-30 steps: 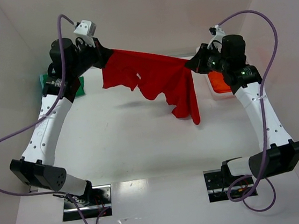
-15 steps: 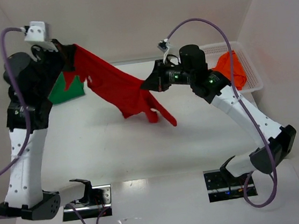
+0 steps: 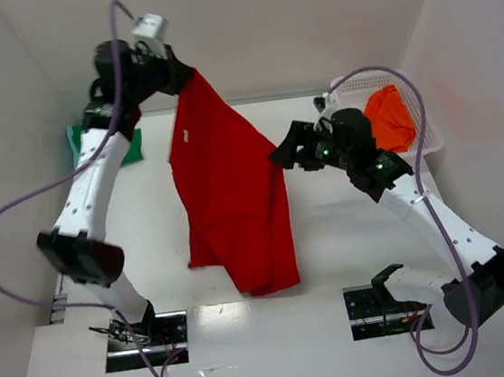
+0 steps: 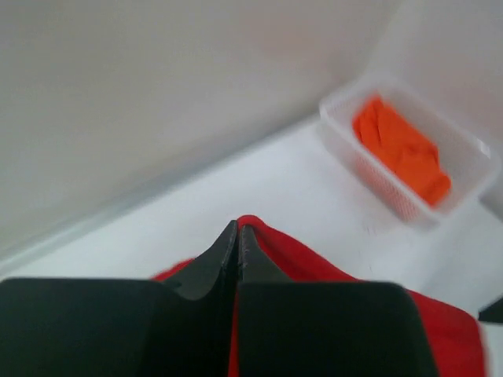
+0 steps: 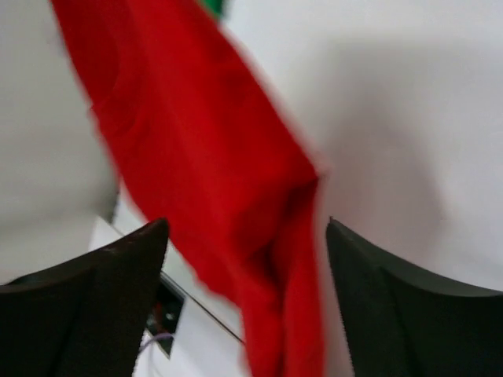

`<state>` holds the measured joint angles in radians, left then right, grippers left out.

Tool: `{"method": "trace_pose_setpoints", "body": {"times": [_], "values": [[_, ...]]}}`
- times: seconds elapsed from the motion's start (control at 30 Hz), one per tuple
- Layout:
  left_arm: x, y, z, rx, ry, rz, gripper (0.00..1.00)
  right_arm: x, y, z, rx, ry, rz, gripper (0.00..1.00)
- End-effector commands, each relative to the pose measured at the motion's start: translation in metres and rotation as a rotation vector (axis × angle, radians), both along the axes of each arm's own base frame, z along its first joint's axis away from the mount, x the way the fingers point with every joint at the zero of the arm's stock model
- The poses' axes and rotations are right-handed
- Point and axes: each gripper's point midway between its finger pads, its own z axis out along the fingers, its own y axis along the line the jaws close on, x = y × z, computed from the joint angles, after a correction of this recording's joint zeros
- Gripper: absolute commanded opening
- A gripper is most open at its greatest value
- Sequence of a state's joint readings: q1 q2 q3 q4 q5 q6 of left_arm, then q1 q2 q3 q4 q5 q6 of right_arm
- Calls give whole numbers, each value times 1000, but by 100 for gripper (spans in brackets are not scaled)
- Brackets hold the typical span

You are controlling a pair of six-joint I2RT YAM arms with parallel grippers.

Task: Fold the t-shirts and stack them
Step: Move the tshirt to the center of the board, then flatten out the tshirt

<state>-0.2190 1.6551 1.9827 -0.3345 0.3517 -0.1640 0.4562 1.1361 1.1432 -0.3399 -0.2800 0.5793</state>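
Note:
The red t-shirt (image 3: 231, 200) hangs long and flat from my left gripper (image 3: 186, 76), which is raised high at the back left and shut on the shirt's top edge. In the left wrist view the jaws meet on the red cloth (image 4: 314, 267). My right gripper (image 3: 285, 156) stands open just right of the shirt's edge. Its fingers (image 5: 118, 267) are spread wide, with loose red cloth (image 5: 196, 157) hanging in front of the gap, not pinched. The green t-shirt (image 3: 77, 135) lies at the back left behind my left arm. The orange t-shirt (image 3: 390, 118) lies crumpled in the basket.
A white lattice basket (image 3: 429, 125) stands at the back right against the wall; the left wrist view shows the same basket (image 4: 346, 126). White walls close in the table on three sides. The arm bases sit at the near edge.
My right gripper has opened and let go of the red t-shirt, which has swung down and now hangs from my left gripper alone. My left arm has shifted right.

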Motion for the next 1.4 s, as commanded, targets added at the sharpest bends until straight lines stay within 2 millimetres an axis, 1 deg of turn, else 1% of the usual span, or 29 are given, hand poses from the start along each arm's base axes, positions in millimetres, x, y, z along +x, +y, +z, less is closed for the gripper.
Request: {"method": "trace_pose_setpoints", "body": {"times": [0.0, 0.03, 0.07, 0.1, 0.2, 0.23, 0.27, 0.3, 0.37, 0.4, 0.43, 0.47, 0.53, 0.6, 0.63, 0.73, 0.77, 0.83, 0.87, 0.93, 0.97, 1.0, 1.07, 1.1, 1.13, 1.2, 1.3, 1.33, 1.37], "values": [[-3, -73, -47, 4, 120, -309, 27, -1, -18, -57, -112, 140, -90, 93], [-5, -85, -57, 8, 156, -343, 51, -2, -19, -60, -115, 146, -92, 100], [3, -92, -67, 12, 176, -350, 74, 0, -22, -60, -114, 146, -100, 100], [2, -95, -66, 7, 177, -350, 86, 0, -22, -54, -107, 134, -101, 100], [9, -94, -69, 4, 183, -316, 98, 7, -29, -42, -108, 105, -128, 100], [7, -91, -69, 6, 184, -304, 100, 9, -31, -34, -110, 82, -135, 100], [11, -86, -71, 4, 184, -293, 100, 11, -30, -34, -114, 86, -135, 100], [9, -84, -67, -2, 178, -279, 100, 13, -32, -30, -123, 67, -141, 100], [9, -66, -70, -8, 197, -235, 100, 19, -26, -21, -136, 45, -107, 100], [6, -55, -79, -6, 226, -186, 100, 24, -22, -28, -160, 53, -81, 98], [6, -54, -80, -6, 227, -183, 100, 24, -20, -24, -153, 46, -70, 98], [1, -42, -91, 10, 247, -113, 100, 31, -14, -35, -174, 69, -48, 95], [-11, -25, -107, 30, 279, -30, 100, 42, -6, -44, -193, 89, -18, 93], [-31, -10, -104, 29, 269, 24, 100, 58, -4, -60, -226, 112, -34, 92], [-37, -3, -112, 29, 287, 56, 100, 65, -4, -61, -237, 108, -48, 91], [-64, 20, -145, 22, 365, 127, 100, 92, -10, -71, -303, 98, -114, 91], [-73, 26, -158, 19, 401, 146, 100, 104, -12, -77, -340, 93, -136, 91], [-83, 32, -167, 0, 426, 170, 100, 124, -11, -89, -395, 99, -144, 91], [-87, 33, -179, 7, 452, 173, 100, 135, -11, -83, -409, 83, -165, 91], [-96, 33, -190, -4, 483, 167, 100, 154, -8, -104, -465, 106, -159, 90], [-99, 33, -195, -4, 495, 169, 100, 166, -7, -107, -484, 104, -170, 88], [-101, 34, -200, -7, 509, 172, 100, 173, -1, -110, -491, 100, -167, 87], [-103, 35, -203, -8, 515, 180, 100, 186, 9, -100, -486, 74, -176, 84], [-104, 37, -206, -8, 523, 193, 100, 189, 12, -108, -498, 92, -167, 81], [-103, 38, -209, -8, 528, 204, 100, 192, 17, -110, -505, 102, -159, 78], [-103, 44, -215, -12, 544, 233, 100, 188, 36, -105, -503, 88, -127, 75], [-105, 51, -225, -22, 570, 265, 100, 167, 60, -111, -530, 85, -75, 74], [-105, 53, -227, -31, 581, 278, 100, 158, 64, -112, -543, 85, -58, 74], [-106, 56, -231, -37, 592, 292, 100, 146, 66, -119, -563, 102, -41, 74]]}}
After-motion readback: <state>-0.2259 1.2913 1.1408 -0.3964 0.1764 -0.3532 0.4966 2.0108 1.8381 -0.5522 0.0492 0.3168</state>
